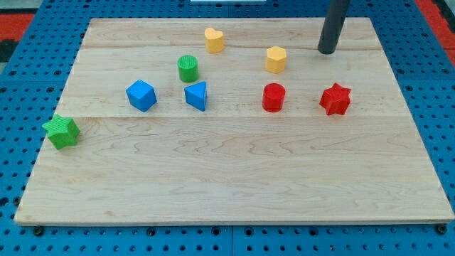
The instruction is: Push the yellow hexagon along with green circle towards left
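Observation:
The yellow hexagon (276,59) sits on the wooden board toward the view's top, right of centre. The green circle (188,68) stands well to its left, apart from it. My tip (327,51) is down on the board to the right of the yellow hexagon and slightly higher in the view, with a clear gap between them. The dark rod rises out of the view's top.
A yellow heart (214,40) lies above the green circle. A blue cube (141,95) and a blue triangle (197,95) sit below it. A red cylinder (274,97) and a red star (335,99) lie below the hexagon. A green star (62,131) sits at the board's left edge (43,156).

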`<state>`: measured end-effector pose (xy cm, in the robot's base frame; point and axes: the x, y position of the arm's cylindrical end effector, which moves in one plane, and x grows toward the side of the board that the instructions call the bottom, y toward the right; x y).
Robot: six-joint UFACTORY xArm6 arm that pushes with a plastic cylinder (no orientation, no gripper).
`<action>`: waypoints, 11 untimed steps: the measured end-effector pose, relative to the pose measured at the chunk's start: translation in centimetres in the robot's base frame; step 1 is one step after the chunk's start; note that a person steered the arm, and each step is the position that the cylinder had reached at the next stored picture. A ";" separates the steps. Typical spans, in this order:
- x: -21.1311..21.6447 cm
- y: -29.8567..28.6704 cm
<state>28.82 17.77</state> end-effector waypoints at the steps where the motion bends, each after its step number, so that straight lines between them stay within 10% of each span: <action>1: 0.4 -1.7; 9: 2.8 -34.5; 11: 5.8 -34.9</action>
